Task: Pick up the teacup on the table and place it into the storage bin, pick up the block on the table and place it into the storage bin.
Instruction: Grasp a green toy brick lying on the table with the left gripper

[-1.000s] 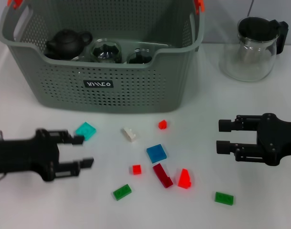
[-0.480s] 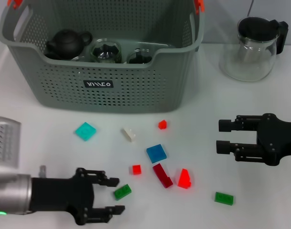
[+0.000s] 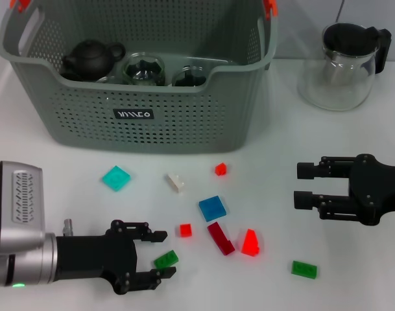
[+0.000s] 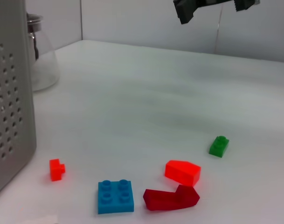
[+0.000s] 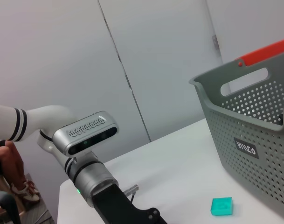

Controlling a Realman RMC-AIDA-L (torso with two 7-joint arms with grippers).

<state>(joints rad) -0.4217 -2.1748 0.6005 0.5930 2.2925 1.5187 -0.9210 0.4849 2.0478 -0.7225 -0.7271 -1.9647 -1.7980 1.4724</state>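
Bearing white lettering, the storage bin's (image 3: 145, 78) black label (image 3: 133, 115) stays unreadable.

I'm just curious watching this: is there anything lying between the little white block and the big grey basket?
No. In the head view, only bare table separates the white block from the storage bin.

Storage bin (image 3: 184, 123): small black label (image 3: 133, 115), white lettering, too small to read.

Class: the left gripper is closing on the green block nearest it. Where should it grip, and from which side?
Probably across the two long sides of the green block, coming in low from the robot's left as the open left gripper already does: the block lies flat, fingers straddling it.
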